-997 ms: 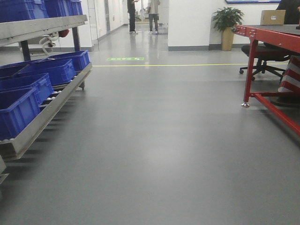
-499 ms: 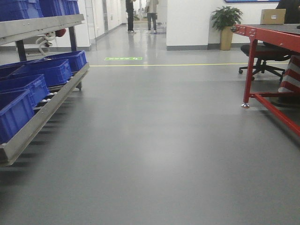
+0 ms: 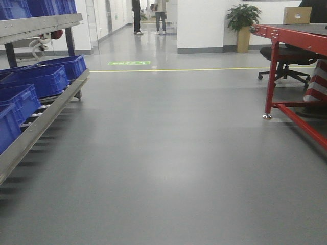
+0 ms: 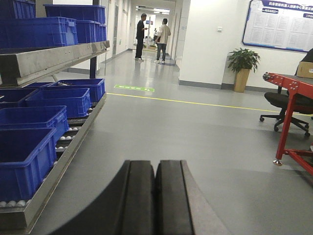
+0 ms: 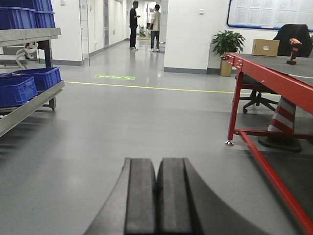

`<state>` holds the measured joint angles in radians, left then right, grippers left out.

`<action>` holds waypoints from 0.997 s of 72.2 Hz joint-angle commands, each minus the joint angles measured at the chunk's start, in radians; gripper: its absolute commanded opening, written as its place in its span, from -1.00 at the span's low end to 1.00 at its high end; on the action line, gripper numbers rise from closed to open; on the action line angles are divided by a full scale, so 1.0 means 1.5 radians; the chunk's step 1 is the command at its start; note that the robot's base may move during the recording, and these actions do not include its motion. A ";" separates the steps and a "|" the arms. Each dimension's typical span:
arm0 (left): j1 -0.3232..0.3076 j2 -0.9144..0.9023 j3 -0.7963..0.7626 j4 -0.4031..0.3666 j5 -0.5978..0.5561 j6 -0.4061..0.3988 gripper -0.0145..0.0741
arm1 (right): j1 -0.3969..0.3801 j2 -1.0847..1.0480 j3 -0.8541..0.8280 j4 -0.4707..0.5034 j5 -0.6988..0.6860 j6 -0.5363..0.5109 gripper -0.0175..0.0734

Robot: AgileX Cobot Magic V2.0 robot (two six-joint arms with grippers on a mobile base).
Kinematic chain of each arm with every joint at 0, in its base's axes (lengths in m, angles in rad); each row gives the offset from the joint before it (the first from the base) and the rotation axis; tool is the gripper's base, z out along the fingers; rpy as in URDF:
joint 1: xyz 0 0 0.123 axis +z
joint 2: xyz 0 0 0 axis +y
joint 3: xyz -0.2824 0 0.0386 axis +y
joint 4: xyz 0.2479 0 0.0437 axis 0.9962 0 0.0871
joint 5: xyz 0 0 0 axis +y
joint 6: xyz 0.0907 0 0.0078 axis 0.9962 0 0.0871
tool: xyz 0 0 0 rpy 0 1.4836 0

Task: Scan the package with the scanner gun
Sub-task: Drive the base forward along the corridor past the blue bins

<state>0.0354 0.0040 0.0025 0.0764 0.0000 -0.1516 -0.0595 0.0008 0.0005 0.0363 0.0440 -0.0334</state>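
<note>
Clenched and empty, the left claw (image 4: 155, 196) and right claw (image 5: 157, 196) are held tucked, likely for driving; the package (image 5: 265, 47) and scanner gun (image 5: 294, 50) are seen far off on the red bench (image 5: 266, 76), upper right.

Distant scanner gun (image 5: 294, 50) tiny, details unclear, red table (image 5: 266, 75) cropped right, blue bins (image 3: 43, 81) cropped left

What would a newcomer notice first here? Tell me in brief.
The blue bins on the roller rack along the left catch the eye first, against the grey floor. On the right stands a red table, with a cardboard box and the orange-and-black scanner gun on its top. Two people stand in the corridor far behind.
</note>
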 commanded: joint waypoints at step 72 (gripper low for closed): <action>0.001 -0.003 -0.002 -0.003 -0.012 0.002 -0.92 | 0.001 -0.001 0.000 -0.003 -0.014 0.000 -0.98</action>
<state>0.0354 0.0040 0.0025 0.0764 0.0000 -0.1516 -0.0581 0.0008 0.0005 0.0363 0.0440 -0.0334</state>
